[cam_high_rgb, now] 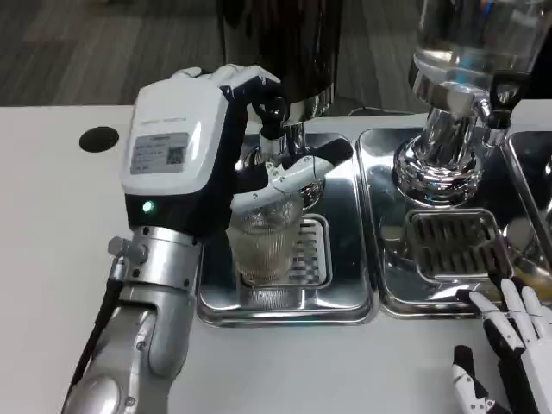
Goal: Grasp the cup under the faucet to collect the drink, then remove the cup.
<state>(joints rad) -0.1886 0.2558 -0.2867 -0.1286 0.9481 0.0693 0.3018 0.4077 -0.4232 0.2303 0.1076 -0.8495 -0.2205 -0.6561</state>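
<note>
A clear ribbed glass cup stands upright on the drip grate of the left steel tray, below the black faucet of a dark dispenser. My left hand is above the cup, fingers curled at the dispenser's faucet handle. The hand's thumb hides the cup's top. My right hand lies at the table's lower right corner with its fingers spread, holding nothing, just off the front edge of the right tray.
A second steel tray on the right carries a clear-tank dispenser on a chrome base with its own faucet. A black round hole sits in the white table at far left.
</note>
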